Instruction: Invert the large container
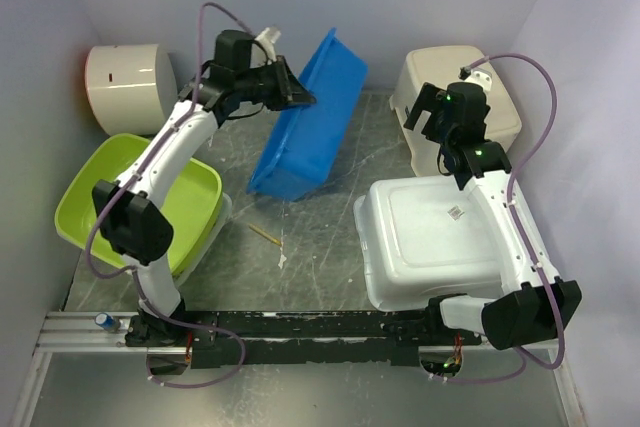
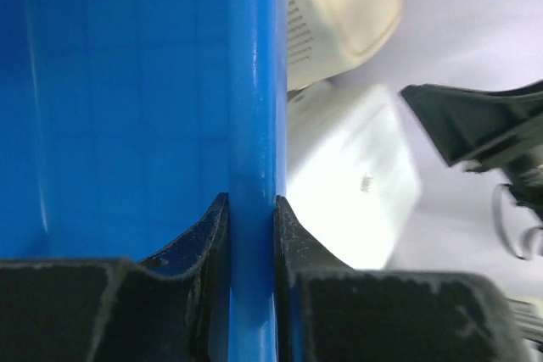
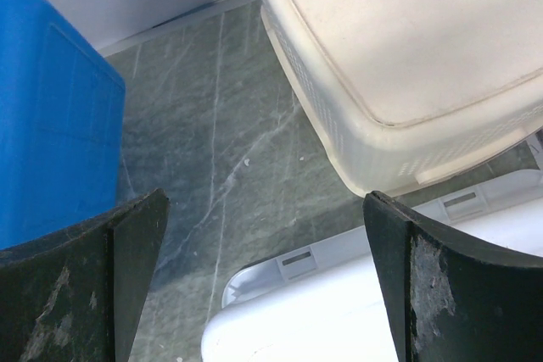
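Observation:
A glossy white tub lies base up at the front right, a small sticker on its upturned base. It also shows in the left wrist view [image 2: 352,175] and the right wrist view [image 3: 356,311]. My left gripper [image 1: 300,97] is at the back, shut on the rim of the large container, a blue tub [image 1: 310,122], which is tilted up on one long edge. Both fingers press that blue rim [image 2: 252,125] between them [image 2: 251,205]. My right gripper [image 1: 440,117] hangs open [image 3: 265,201] above the floor just beyond the white tub's far edge, holding nothing.
A cream perforated basket [image 1: 460,82] sits upside down at the back right, close to my right gripper. A lime green tub [image 1: 195,192] lies at the left under my left arm. A white round bin [image 1: 130,82] stands at the back left. A thin stick [image 1: 265,234] lies mid-table.

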{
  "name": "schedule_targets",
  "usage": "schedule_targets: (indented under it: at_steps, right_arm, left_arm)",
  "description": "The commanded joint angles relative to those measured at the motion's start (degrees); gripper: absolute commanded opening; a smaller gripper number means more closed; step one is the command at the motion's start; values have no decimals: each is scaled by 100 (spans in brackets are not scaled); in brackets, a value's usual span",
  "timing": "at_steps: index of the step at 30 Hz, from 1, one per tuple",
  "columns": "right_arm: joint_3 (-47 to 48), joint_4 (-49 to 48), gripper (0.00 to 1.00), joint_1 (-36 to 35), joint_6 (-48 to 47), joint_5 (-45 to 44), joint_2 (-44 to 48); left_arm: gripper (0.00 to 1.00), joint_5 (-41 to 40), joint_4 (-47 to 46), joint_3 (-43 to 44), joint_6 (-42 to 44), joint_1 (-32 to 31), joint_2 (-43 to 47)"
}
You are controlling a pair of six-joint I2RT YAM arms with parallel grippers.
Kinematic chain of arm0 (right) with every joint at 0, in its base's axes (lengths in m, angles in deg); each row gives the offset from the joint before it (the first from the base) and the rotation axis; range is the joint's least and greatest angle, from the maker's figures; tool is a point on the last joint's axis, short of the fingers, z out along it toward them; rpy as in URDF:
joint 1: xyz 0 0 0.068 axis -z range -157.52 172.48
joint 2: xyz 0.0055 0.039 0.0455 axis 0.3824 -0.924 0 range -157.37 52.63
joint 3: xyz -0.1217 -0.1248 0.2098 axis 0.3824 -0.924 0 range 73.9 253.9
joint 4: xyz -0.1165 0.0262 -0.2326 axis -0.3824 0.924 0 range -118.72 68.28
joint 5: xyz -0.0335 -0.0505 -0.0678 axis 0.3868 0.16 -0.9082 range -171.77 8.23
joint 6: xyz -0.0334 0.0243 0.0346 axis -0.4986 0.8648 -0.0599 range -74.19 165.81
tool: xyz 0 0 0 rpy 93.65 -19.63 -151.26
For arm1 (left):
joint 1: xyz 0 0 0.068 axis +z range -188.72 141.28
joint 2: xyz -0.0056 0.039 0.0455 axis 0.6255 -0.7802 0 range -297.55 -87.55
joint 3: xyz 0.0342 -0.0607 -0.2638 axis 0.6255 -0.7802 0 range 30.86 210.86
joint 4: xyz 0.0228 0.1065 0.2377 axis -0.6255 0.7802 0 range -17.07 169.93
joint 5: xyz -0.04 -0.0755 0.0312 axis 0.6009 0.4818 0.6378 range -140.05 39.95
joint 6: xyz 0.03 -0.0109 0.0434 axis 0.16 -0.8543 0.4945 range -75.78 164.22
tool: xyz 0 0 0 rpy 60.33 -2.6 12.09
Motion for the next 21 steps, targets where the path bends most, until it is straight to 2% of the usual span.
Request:
schedule_targets:
  at_steps: [1, 5, 8, 10, 14, 21]
  right_arm:
    - [120, 44, 100, 34, -31, -98, 135]
    - [75, 39, 100, 33, -14, -119, 186]
    - [66, 32, 100, 33, 8, -102, 200]
    - [57, 17, 100, 33, 18, -85, 205]
    - [48, 27, 100, 38, 22, -87, 186]
    - [30, 38, 100, 33, 15, -98, 143]
  left_arm:
    - [7, 1519, -3024, -1152, -1811, 613, 653]
    - [7, 2060, -4958, -2265, -3213, 965, 807]
    - [7, 2222, -6503, -3082, -4384, 1196, 798]
    - [7, 2228, -7185, -3476, -4920, 1351, 724]
    - [7, 2212, -8038, -4044, -5569, 1634, 543]
    - [7, 2275, -8330, -4199, -5893, 2014, 288]
